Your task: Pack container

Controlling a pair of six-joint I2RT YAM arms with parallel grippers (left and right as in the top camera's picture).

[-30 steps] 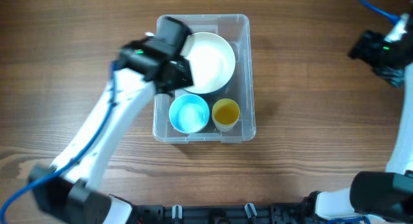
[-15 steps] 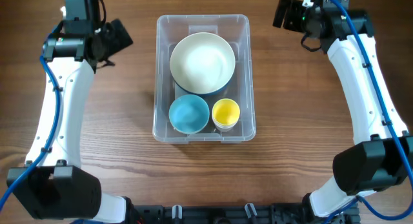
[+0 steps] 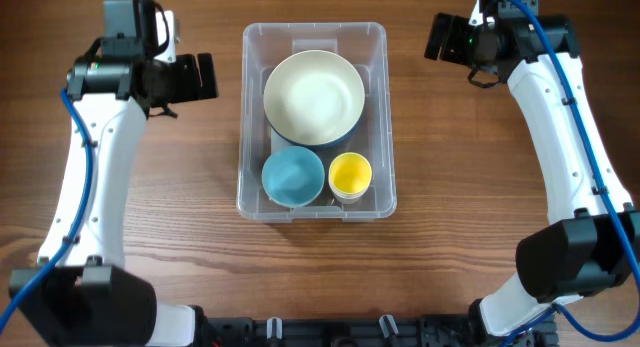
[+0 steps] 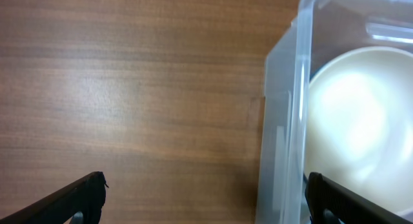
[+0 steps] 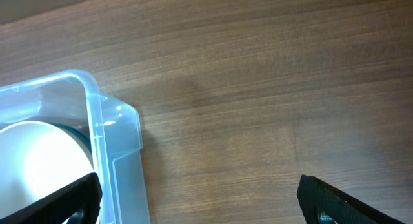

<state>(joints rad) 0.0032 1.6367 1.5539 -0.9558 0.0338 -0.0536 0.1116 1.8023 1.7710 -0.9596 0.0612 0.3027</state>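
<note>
The clear plastic container (image 3: pixel 378 107) sits mid-table and holds a large white bowl (image 3: pixel 314 95), a blue bowl (image 3: pixel 292 174) and a yellow cup (image 3: pixel 350 174). My left gripper (image 3: pixel 205 77) is open and empty just left of the container's far left wall; the wall (image 4: pixel 284 140) and white bowl (image 4: pixel 358 121) show in the left wrist view. My right gripper (image 3: pixel 438 37) is open and empty, off the container's far right corner (image 5: pixel 113 130). The white bowl's edge (image 5: pixel 39 166) shows in the right wrist view.
Bare wooden tabletop (image 3: pixel 480 217) surrounds the container on all sides. No other loose objects are in view.
A second ago my left gripper was over the white bowl inside the container; it has drawn out to the left and now points at the container's wall. The right arm has swung in toward the far right corner.
</note>
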